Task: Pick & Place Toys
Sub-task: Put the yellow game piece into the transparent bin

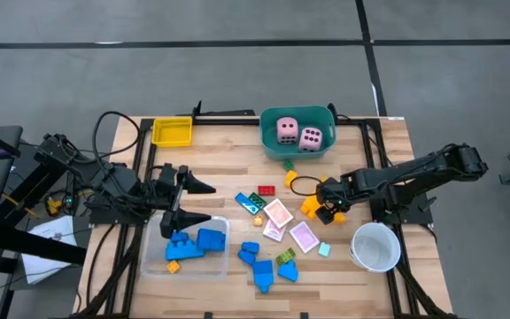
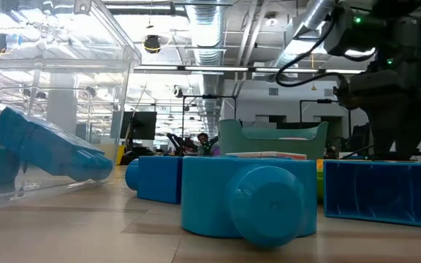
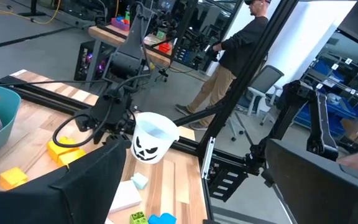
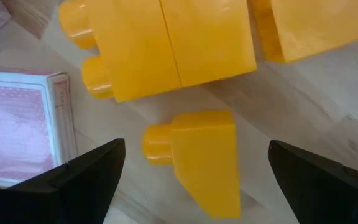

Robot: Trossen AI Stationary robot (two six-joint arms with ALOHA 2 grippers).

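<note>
Yellow blocks (image 1: 312, 206) lie right of the table's middle. My right gripper (image 1: 325, 209) is low over them and open. In the right wrist view its fingers (image 4: 89, 177) stand on either side of a small yellow block (image 4: 197, 155) without touching it. A larger yellow block (image 4: 160, 46) and a pink-white card (image 4: 17, 134) lie beside it. My left gripper (image 1: 198, 201) is open and empty above the far edge of the clear tray (image 1: 153, 261), which holds blue blocks (image 1: 197, 242). Two pink dice (image 1: 297, 133) sit in the teal tub (image 1: 273, 146).
More blue blocks (image 1: 257, 264), cards (image 1: 278, 215), red (image 1: 266, 190) and green blocks (image 1: 286, 258) lie mid-table. A white cup (image 1: 376, 246) stands near the right front, a yellow tray (image 1: 172, 131) at the far left. A person (image 3: 238, 56) stands beyond the table.
</note>
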